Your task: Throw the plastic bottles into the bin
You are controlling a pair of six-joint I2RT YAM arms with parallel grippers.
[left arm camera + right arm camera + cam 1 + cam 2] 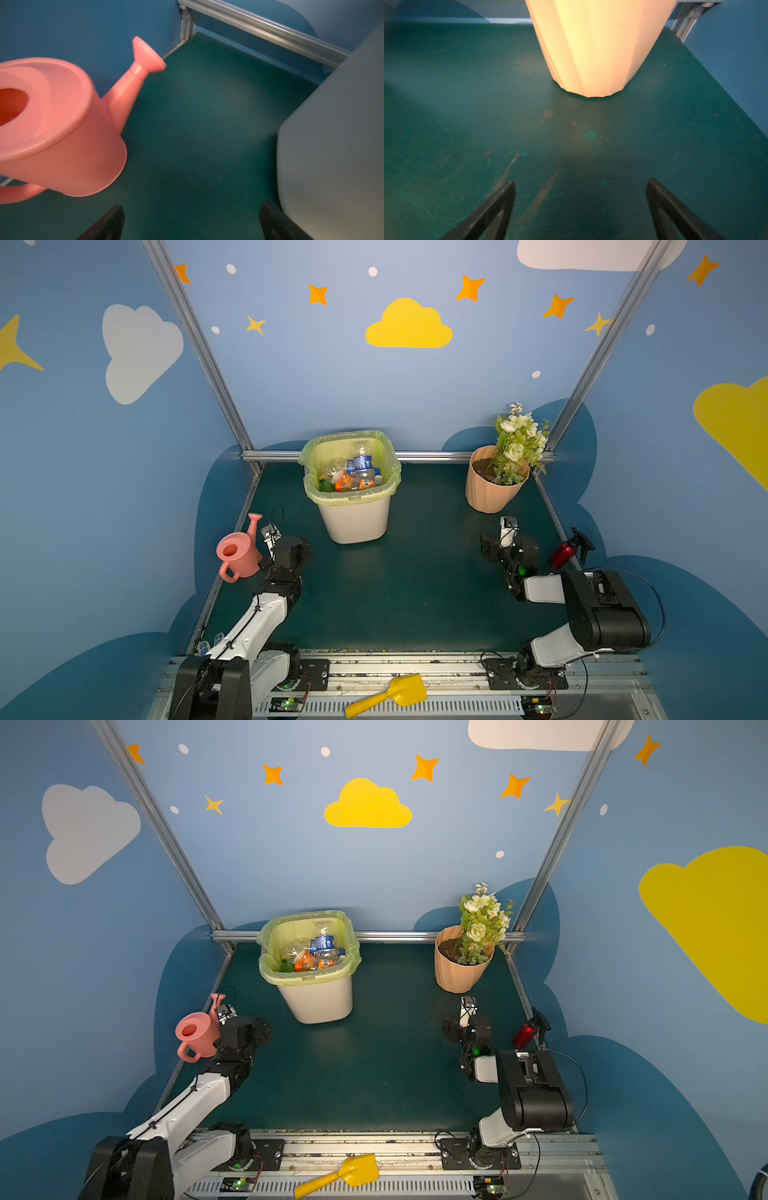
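The left gripper (192, 207) and the right gripper (581, 181) are spread wide, with nothing grasped. The plastic bottles (353, 477) are piled inside the bin (358, 519), set by the far edge of the surface (415, 580).

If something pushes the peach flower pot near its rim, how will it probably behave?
The peach flower pot narrows toward its base and the flowers rise high above it, so a high push may well tip it. The dark soil inside probably adds weight low down, so a low push would likely slide it over the green mat.
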